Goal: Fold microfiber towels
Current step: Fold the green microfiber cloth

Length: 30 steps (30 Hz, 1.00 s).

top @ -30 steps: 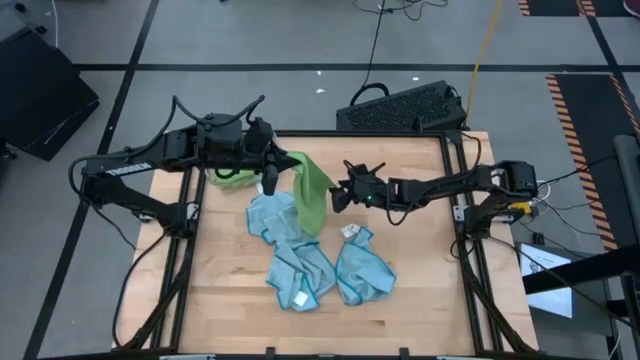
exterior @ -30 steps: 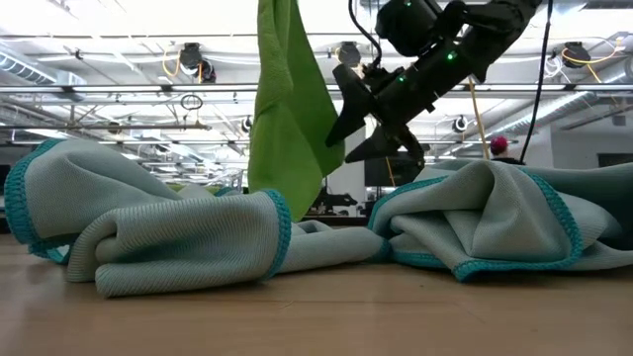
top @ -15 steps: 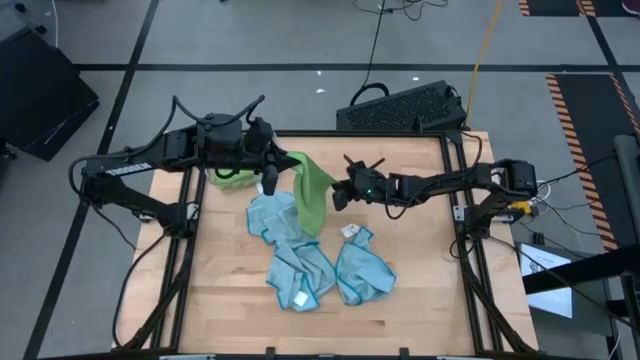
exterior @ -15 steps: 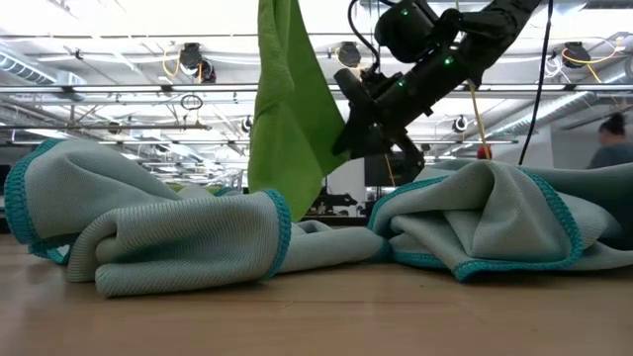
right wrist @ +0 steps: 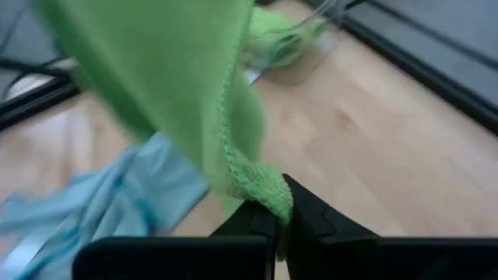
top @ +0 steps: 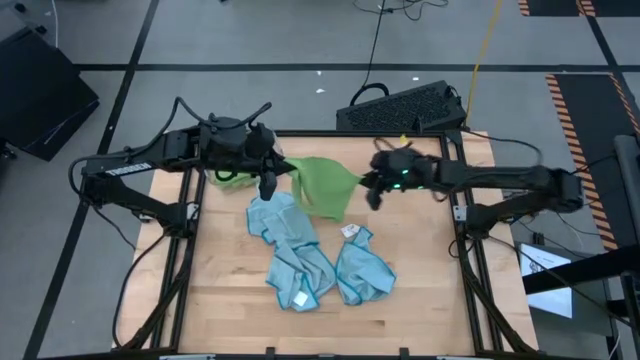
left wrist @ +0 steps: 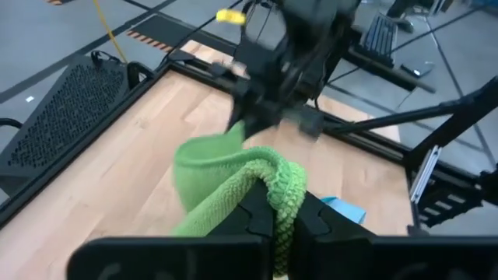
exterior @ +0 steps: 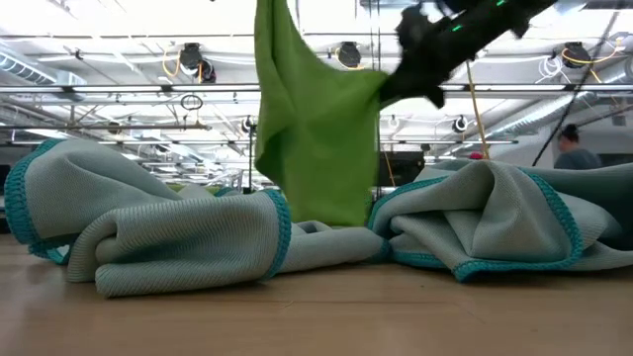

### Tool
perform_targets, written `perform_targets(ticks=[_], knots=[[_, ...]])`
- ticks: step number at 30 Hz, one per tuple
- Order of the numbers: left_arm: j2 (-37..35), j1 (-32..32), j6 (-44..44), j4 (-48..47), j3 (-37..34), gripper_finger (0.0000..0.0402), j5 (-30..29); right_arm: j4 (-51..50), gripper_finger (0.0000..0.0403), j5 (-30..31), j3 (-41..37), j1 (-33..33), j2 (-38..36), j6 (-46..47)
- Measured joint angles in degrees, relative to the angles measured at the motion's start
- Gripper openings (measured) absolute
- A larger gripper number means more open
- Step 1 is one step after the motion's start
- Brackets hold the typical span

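both grippers, left gripper (top: 283,166) and right gripper (top: 366,181), pinch a lime green towel (top: 325,185) aloft near the table (top: 220,290)'s far edge; even tension should flatten it for folding.

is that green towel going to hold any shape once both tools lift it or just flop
Likely flop: the green towel sags in loose folds between the left tool and right tool, each shut on a corner. Probably light, since small pinches carry it. The looped pile bunches at the pinch, so it should not slip easily.
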Motion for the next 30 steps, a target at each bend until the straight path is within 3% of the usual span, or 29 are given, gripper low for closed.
perform_targets(ticks=[6,14,19,24,30], knots=[[0.0,-0.1,0.36,0.38,0.0,0.001,-2.05,-12.32,0.0001,-10.31,0.0,-1.45,-12.91,0.74],[1.87,-2.87,0.08,11.2,0.07,0.001,-6.44,-15.85,0.0,-13.04,0.0,-1.71,-21.81,10.06],[6.57,-5.2,-3.98,13.85,-0.04,0.0004,-6.52,-20.05,0.0,-11.94,2.57,-3.66,-21.85,12.64],[9.13,-7.12,-10.29,12.95,-0.07,0.0016,-6.51,-34.69,0.0,-18.28,11.77,-7.44,-18.66,6.65],[9.44,-9.97,-9.51,8.42,-0.02,0.0004,-5.05,-47.87,0.0,-24.99,20.07,-9.73,-13.94,-3.91]])
